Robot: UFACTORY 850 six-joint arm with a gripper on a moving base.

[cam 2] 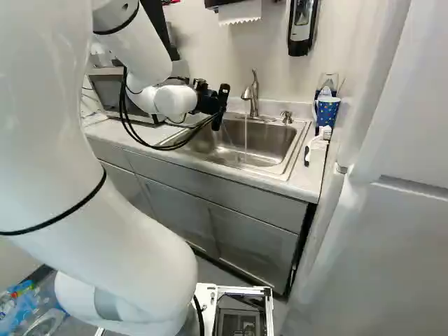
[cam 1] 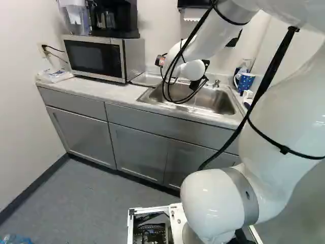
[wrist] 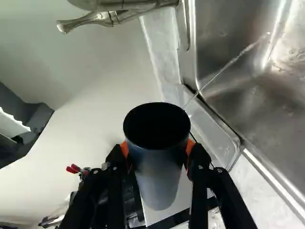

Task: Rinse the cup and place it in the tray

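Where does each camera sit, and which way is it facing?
Left base view: behind the arm, to its left, facing ahead, slightly down; arm, microwave, sink.
Right base view: behind, to its right, same facing; arm, faucet, sink.
Wrist view: on the arm, looking along the pincer, which grips the dark cup.
Both base views share the sink.

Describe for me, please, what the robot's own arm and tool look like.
The arm is glossy white with thick, rounded segments and a grey band at a lower joint. Black cables run along it, and thin black straps circle it. The tool is black, two-fingered, with orange pads.
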